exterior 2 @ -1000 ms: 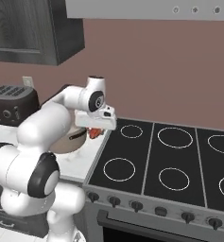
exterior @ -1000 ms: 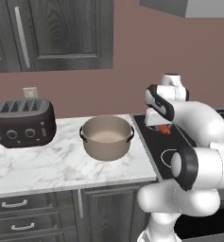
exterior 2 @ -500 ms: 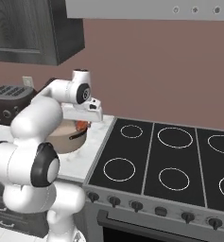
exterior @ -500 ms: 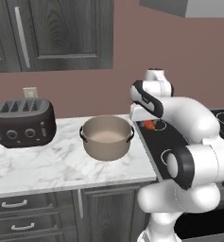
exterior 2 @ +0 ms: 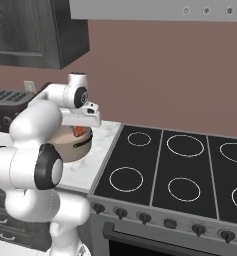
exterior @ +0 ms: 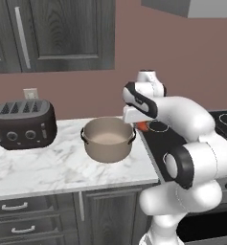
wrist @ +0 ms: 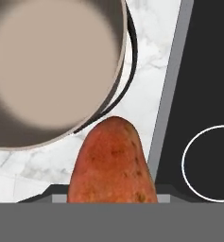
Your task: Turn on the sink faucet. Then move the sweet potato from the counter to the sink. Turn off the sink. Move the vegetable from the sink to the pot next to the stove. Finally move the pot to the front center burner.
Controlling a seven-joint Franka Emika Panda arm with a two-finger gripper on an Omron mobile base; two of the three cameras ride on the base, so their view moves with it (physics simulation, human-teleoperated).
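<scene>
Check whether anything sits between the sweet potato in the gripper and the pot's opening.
Nothing visible does. The sweet potato hangs in the gripper just beside the pot's rim on the stove side, over bare counter; the pot's inside looks empty.

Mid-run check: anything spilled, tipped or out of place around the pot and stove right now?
Nothing stands out. The pot sits upright on the counter beside the stove, with nothing inside it. The end effector carries the sweet potato near the pot's rim, not yet over its opening. The toaster stands square.
</scene>
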